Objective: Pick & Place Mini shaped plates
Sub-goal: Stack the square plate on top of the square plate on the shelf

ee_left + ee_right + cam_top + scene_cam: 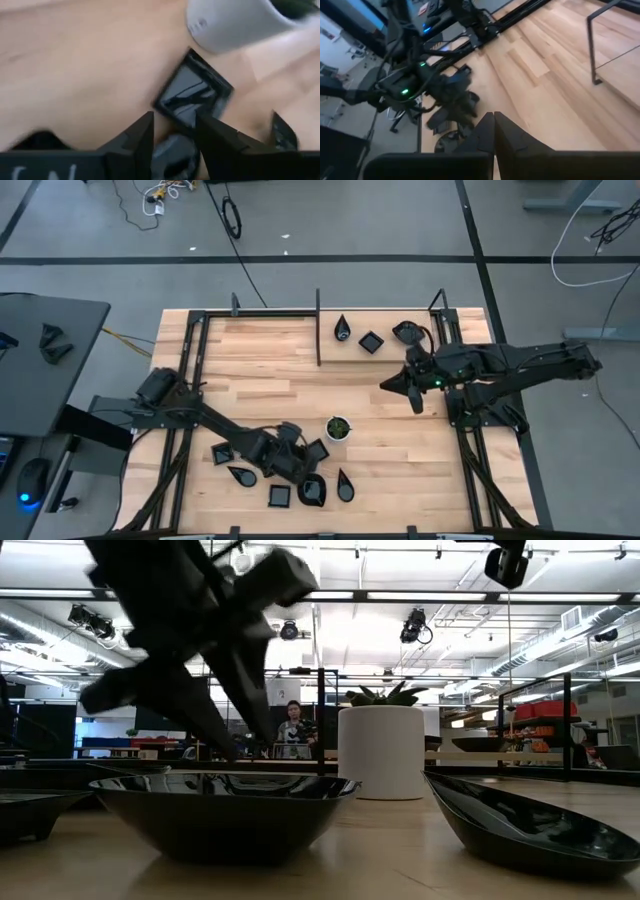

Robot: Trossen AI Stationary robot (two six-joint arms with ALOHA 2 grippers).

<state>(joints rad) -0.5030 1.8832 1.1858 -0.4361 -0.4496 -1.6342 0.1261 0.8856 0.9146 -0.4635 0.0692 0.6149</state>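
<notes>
The left gripper (300, 452) is shown low over the near-edge cluster of mini shaped plates (290, 480), its fingers (140, 142) set apart with a gap between them and nothing seen clamped there. In the left wrist view a square plate (195, 95) lies flat on the table (270, 360) just ahead of the fingertips, beside the white cup (235, 25); a second glossy dish is glimpsed beneath the gap. The spread fingers are judged to suit either a fresh release or an approach to the next dish; which of the two cannot be told.

The remaining plates are grouped around this gripper: teardrop (345, 486), square (280, 496) and rounded leaf (312, 491) forms lie close together, a spacing that is judged to leave little room for the fingers to straddle one rim without nudging a neighbour.

Three plates (371, 341) are set at the far side beside the upright divider (318, 328), judged to be the placing area. The right gripper (412, 388) is held above the table near them, its fingers (492, 131) pressed together and empty, apparently waiting.

In the low view a shallow bowl-like plate (225, 810) is seen resting level in the foreground.
</notes>
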